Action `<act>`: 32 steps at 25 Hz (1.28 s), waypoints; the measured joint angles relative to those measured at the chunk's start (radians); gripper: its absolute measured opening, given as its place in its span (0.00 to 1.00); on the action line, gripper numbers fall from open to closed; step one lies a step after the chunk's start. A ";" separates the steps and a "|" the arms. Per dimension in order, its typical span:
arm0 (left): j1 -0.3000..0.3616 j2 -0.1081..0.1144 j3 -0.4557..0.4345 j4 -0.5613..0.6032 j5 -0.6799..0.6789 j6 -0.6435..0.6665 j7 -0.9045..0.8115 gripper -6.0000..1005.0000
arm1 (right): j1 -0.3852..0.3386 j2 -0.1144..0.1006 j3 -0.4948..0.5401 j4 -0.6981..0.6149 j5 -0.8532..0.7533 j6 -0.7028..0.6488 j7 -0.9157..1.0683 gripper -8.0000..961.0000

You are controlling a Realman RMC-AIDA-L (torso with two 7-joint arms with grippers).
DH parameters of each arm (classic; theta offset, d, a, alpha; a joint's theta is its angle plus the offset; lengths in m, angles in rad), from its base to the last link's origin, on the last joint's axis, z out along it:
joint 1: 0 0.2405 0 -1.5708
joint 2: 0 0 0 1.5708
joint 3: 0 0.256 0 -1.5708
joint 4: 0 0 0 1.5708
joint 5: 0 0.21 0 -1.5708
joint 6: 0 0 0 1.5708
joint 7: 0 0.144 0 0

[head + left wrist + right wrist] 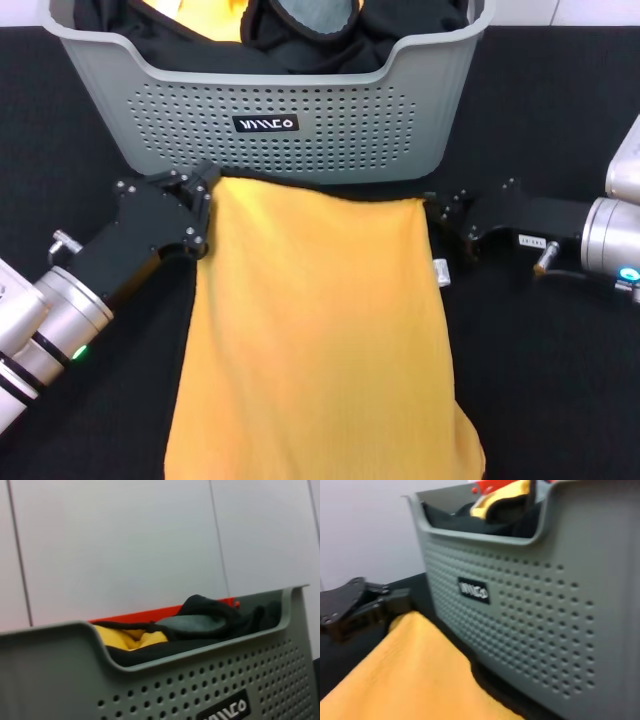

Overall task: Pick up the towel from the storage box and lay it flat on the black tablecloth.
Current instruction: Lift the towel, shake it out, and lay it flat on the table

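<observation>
Flatly, one towel point(320, 330) on tablecloth point(550, 380), two pincers point(203, 205) point(437, 212) clamping its corners.

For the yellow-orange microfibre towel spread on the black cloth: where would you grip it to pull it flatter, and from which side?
Probably the yellow-orange microfibre towel's two far corners beside the light grey perforated plastic basket, each taken from its outer side: the left gripper and right gripper already sit there, and that edge looks straight and accessible.

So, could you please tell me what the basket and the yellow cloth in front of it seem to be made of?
The storage box looks like moulded light grey plastic with a matte finish: rigid curved rim, even rows of round holes. The towel appears to be a soft, finely ribbed fabric, perhaps microfibre; it drapes and wrinkles.
</observation>
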 joint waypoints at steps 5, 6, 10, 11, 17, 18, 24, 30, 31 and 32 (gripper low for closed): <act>0.005 0.000 0.000 -0.004 -0.032 -0.009 0.054 0.02 | 0.002 0.000 -0.004 0.002 0.005 -0.050 0.003 0.15; 0.006 -0.001 0.000 -0.005 -0.036 -0.014 0.067 0.02 | 0.002 0.000 -0.005 -0.001 0.006 -0.058 0.004 0.15; 0.007 -0.006 0.000 -0.002 -0.041 -0.041 0.123 0.02 | -0.001 0.000 -0.018 -0.005 0.007 -0.084 0.004 0.15; 0.006 -0.007 0.000 -0.001 -0.041 -0.047 0.137 0.02 | -0.002 0.001 -0.019 -0.006 0.007 -0.088 0.004 0.15; 0.003 -0.009 0.000 0.000 -0.048 -0.055 0.182 0.02 | -0.001 0.002 -0.037 -0.005 0.031 -0.107 0.000 0.16; 0.004 -0.009 0.000 0.000 -0.056 -0.055 0.190 0.02 | 0.000 0.002 -0.040 -0.003 0.034 -0.110 -0.001 0.16; 0.005 -0.009 0.000 -0.001 -0.083 -0.085 0.226 0.02 | 0.003 0.003 -0.043 0.002 0.053 -0.129 -0.001 0.16; 0.002 -0.010 0.000 -0.006 -0.121 -0.140 0.223 0.15 | -0.017 -0.001 -0.043 0.004 0.057 -0.115 -0.020 0.16; 0.003 -0.011 0.001 -0.007 -0.127 -0.141 0.223 0.18 | -0.019 -0.002 -0.042 0.004 0.058 -0.109 -0.023 0.17; 0.006 -0.011 0.001 -0.008 -0.130 -0.140 0.223 0.22 | -0.022 -0.002 -0.040 0.004 0.058 -0.102 -0.023 0.17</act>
